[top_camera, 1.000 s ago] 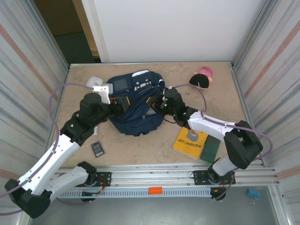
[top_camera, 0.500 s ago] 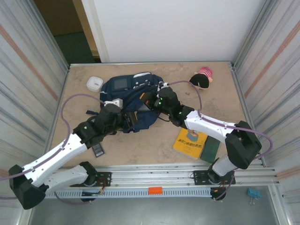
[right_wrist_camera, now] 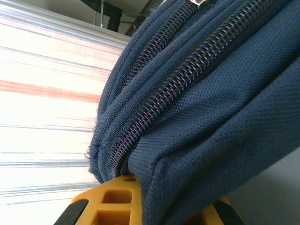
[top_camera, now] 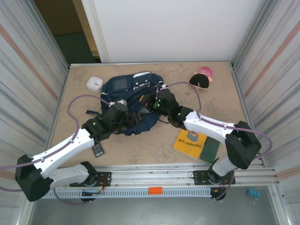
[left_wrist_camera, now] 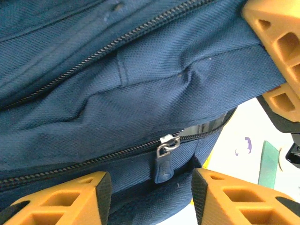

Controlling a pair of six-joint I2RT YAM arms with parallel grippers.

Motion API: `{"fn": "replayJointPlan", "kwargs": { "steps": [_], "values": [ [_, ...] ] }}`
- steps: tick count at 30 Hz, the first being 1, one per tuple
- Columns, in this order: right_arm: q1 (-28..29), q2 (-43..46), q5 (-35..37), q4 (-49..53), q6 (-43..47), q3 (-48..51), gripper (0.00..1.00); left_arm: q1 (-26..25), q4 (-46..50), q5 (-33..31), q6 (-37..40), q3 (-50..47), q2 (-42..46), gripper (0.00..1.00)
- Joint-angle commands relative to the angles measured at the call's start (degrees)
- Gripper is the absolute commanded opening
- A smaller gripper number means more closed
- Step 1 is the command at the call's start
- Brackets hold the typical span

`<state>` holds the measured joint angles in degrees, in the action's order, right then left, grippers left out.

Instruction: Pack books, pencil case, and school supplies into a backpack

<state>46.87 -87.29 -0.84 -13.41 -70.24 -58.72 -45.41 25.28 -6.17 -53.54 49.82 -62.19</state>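
Status: backpack [top_camera: 126, 93] lying on the table [top_camera: 140, 150], both arms reaching onto it.
The right gripper [right_wrist_camera: 164, 206] is clenched on a fold of the navy fabric, just below two zip lines. The left gripper [left_wrist_camera: 149, 180] is released, its fingers apart, with a zipper pull [left_wrist_camera: 164, 161] hanging in the gap between them. The yellow book [top_camera: 190, 142] and green book [top_camera: 210, 149] lie side by side at the near right, outside the bag. The black rectangle [top_camera: 97, 149] lies at the near left beside the left arm.

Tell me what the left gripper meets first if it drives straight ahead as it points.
The left gripper would likely meet the zipper pull, hanging between its open fingers against the backpack; depth is unclear.
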Motion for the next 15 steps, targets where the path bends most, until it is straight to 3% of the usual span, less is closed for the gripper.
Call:
{"fn": "replayJointPlan", "kwargs": {
  "steps": [1, 15],
  "values": [
    [0.2, 2.6, 1.7, -4.2, 1.3, -2.6, 0.0, -0.5, -2.1, -2.4, -1.7, 2.3, -0.7, 0.5],
    [1.0, 4.7, 0.7, -2.3, 1.1, -1.9, 0.0, -0.7, 2.8, -8.4, -3.3, 6.8, -8.5, 0.37]
  ]
}}
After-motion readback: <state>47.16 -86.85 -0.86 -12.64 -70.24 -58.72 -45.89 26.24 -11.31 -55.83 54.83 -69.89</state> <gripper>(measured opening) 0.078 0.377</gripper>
